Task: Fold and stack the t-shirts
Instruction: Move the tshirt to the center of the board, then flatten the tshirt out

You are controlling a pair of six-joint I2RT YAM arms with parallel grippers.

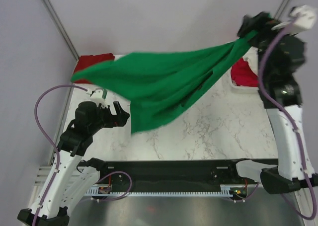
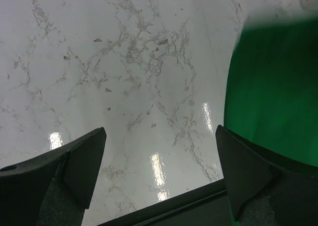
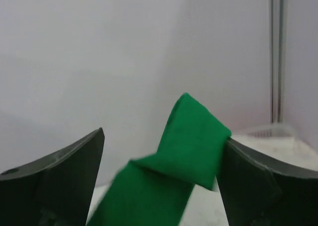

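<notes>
A bright green t-shirt (image 1: 164,82) hangs stretched in the air across the table, from the far right down to the left. Its bunched end lies between the wide-apart fingers of my right gripper (image 1: 248,28), raised at the far right; in the right wrist view the cloth (image 3: 191,141) rests against the right finger (image 3: 263,181), not pinched. My left gripper (image 1: 120,114) is open and empty over the marble table (image 2: 124,77), just left of the shirt's hanging edge (image 2: 273,87). A dark red t-shirt (image 1: 94,61) lies at the back left. Another red shirt (image 1: 242,73) lies at the right.
The red shirt at the right sits in a white basket (image 1: 243,89) at the table's right edge. A black rail (image 1: 189,169) runs along the near edge between the arm bases. Grey walls close the back and left sides.
</notes>
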